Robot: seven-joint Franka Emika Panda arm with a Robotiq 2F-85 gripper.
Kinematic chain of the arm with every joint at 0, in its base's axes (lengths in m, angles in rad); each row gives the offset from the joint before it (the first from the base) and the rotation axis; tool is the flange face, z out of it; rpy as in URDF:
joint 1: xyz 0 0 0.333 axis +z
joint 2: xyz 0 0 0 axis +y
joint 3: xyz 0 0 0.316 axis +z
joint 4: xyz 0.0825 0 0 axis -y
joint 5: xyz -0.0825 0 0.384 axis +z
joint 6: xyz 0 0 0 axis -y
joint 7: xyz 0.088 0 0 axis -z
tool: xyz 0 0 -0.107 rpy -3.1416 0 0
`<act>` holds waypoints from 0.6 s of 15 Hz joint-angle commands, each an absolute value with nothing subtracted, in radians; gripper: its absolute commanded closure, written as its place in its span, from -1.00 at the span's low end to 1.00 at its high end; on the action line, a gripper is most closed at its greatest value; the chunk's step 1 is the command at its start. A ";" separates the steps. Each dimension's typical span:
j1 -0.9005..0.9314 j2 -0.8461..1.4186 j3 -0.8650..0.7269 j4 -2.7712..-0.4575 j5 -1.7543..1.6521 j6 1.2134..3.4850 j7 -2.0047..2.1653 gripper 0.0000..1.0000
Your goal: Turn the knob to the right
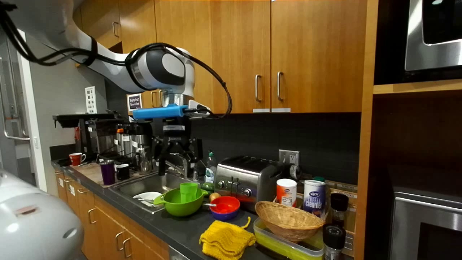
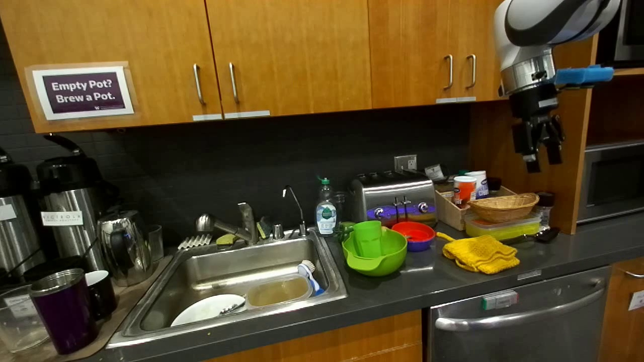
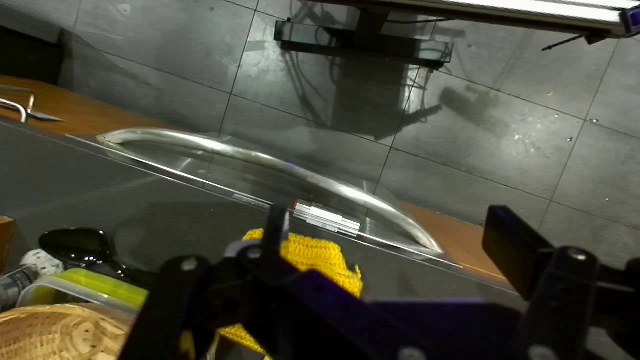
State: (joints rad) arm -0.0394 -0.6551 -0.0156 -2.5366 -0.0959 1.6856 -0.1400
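A silver toaster (image 1: 236,173) stands on the counter against the dark backsplash in both exterior views (image 2: 397,193). Its front carries two round knobs, a left knob (image 1: 221,184) and a right knob (image 1: 247,192); these also show as the left knob (image 2: 378,213) and the right knob (image 2: 423,206). My gripper (image 1: 180,164) hangs pointing down in the air, well above the counter and apart from the toaster. In an exterior view the gripper (image 2: 543,161) appears to the right of the toaster. In the wrist view the gripper's fingers (image 3: 389,215) are wide apart with nothing between them. The toaster is out of the wrist view.
A green bowl (image 2: 375,264) with a green cup and a red bowl (image 2: 413,232) stand before the toaster. A yellow cloth (image 2: 480,254), wicker basket (image 2: 504,207) and canisters lie to the right. A sink (image 2: 332,281) is left. Cabinets (image 2: 287,55) overhang the counter.
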 commanded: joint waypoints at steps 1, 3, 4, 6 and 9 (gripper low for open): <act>-0.019 -0.651 -0.052 -2.585 -0.115 1.834 -0.180 -1.00; -0.027 -0.649 -0.077 -2.630 -0.109 2.027 -0.197 -1.00; -0.036 -0.640 -0.087 -2.647 -0.112 2.116 -0.197 -1.00; -0.049 -0.613 -0.108 -2.672 -0.107 2.292 -0.193 -1.00; -0.066 -0.528 -0.140 -2.678 -0.083 2.553 -0.170 -1.00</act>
